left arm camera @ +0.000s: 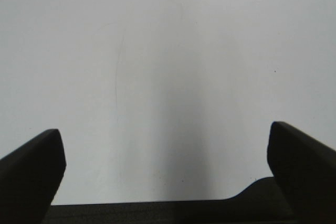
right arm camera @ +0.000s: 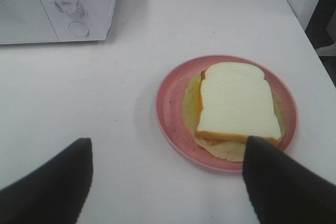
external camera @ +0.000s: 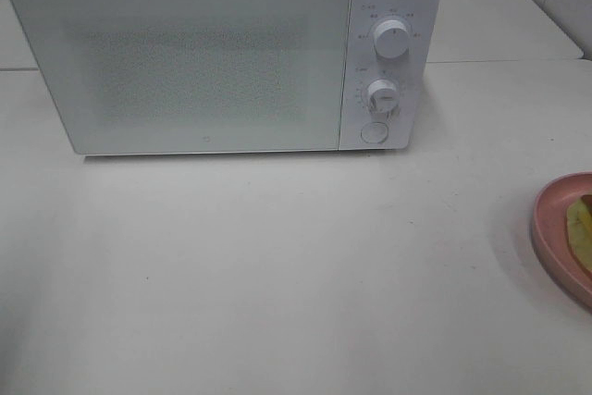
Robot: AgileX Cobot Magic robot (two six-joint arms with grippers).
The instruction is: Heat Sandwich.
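Clearly the right pincer (right arm camera: pixel 167 179) is the one close to the sandwich (right arm camera: pixel 239 103): in the right wrist view the sandwich lies just ahead of the pincer and a little toward one finger, with that dark finger covering the near rim of the pink plate (right arm camera: pixel 170 111). The pincer stands open and holds nothing. The sandwich rests flat on the plate, its top slice of pale bread slightly longer than wide, with the long side running away from the pincer; a thin yellow-green layer shows out under it.

In the high view the plate (external camera: pixel 555 219) sits at the right edge of the table (external camera: pixel 277 275), only partly in the picture. The microwave (external camera: pixel 222 53) stands at the back of the table, well apart from the plate, with its door closed and two knobs on the right panel.

The left pincer (left arm camera: pixel 167 169) is wide open over bare table and empty. I judge that the closed door is the real obstacle: it must be opened before the sandwich can go inside.
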